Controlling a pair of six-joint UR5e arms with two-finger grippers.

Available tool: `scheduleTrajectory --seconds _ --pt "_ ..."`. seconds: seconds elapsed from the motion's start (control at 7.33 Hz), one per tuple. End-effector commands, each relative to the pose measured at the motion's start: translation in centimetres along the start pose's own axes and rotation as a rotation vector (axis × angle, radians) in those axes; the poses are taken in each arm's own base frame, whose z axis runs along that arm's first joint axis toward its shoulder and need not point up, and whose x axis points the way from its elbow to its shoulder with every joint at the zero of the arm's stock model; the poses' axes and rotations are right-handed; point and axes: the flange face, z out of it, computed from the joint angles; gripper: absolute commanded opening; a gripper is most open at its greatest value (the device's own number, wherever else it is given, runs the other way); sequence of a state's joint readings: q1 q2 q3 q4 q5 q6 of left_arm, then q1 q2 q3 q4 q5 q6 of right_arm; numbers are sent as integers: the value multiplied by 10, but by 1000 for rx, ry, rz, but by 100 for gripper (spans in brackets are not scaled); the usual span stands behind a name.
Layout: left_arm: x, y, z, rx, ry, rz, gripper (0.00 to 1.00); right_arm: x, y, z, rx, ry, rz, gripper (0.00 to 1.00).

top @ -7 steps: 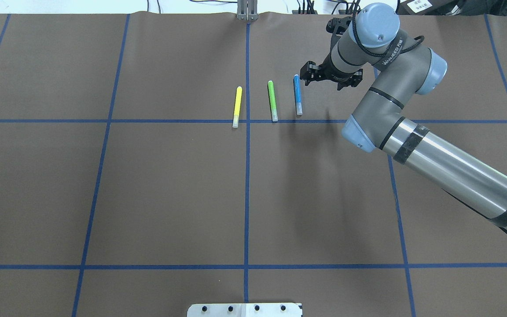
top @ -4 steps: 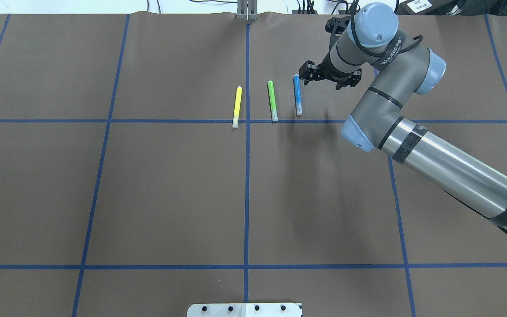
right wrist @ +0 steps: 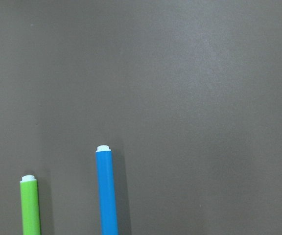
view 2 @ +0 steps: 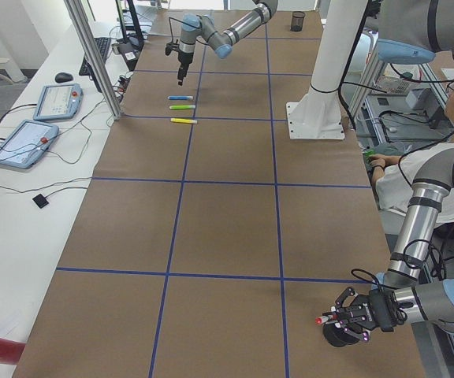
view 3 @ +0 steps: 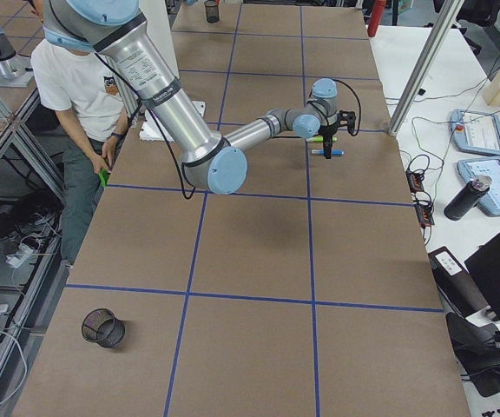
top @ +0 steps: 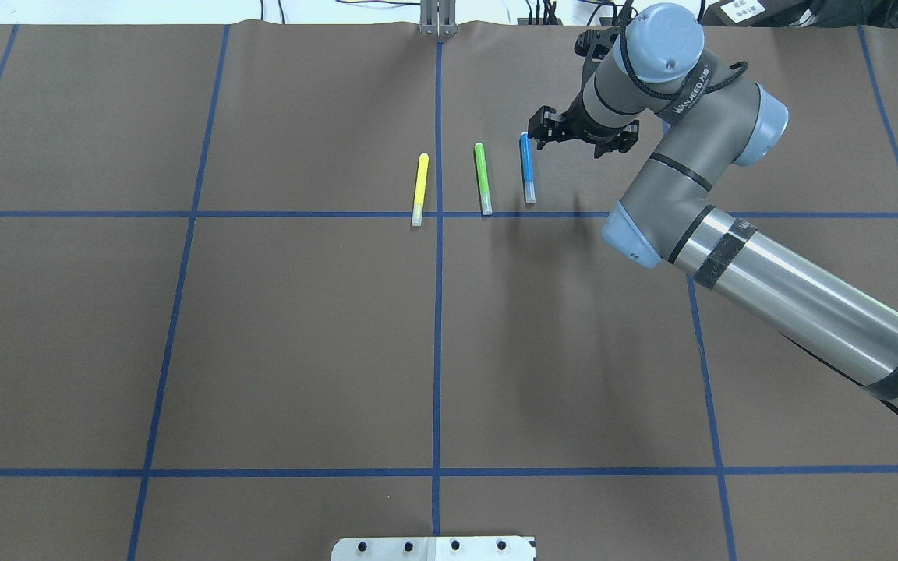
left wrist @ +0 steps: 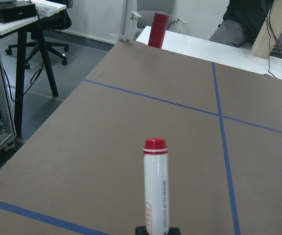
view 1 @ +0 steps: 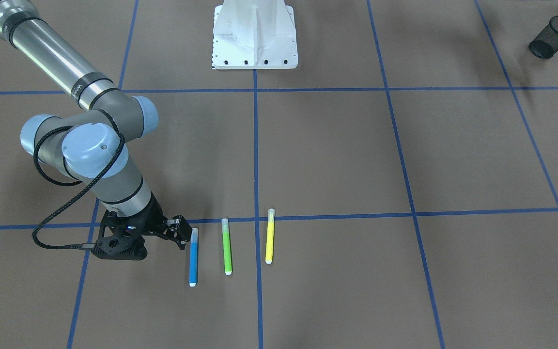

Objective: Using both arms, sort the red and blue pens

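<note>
The blue pen lies flat on the brown mat, rightmost in a row of three markers. My right gripper hangs open just right of its far, white end; in the front-facing view the gripper sits beside the pen's capped end. The right wrist view shows only the blue pen and a green one, no fingers. My left gripper is shut on the red pen, a white barrel with a red cap, held just over a black mesh cup.
A green marker and a yellow marker lie parallel to the blue pen's left. A second mesh cup lies at the table's right end. A person stands behind the robot's white base.
My right gripper has hardly moved, still beside the blue pen's far end. The three markers have not moved.
</note>
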State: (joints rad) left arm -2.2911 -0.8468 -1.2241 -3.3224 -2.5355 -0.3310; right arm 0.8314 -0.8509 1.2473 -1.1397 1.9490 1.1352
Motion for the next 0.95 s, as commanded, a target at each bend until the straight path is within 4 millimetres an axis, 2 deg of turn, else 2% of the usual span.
scheduleTrajectory --seconds 0.0,0.55,0.82 --pt "-1 1 3 -25 36 -17 0 -6 3 -1 -1 -6 10 99" --pt "-1 2 5 -43 56 -30 0 -8 4 -1 -2 -7 23 99" --pt "1 -11 8 -62 83 -44 0 -10 5 0 -3 -10 27 99"
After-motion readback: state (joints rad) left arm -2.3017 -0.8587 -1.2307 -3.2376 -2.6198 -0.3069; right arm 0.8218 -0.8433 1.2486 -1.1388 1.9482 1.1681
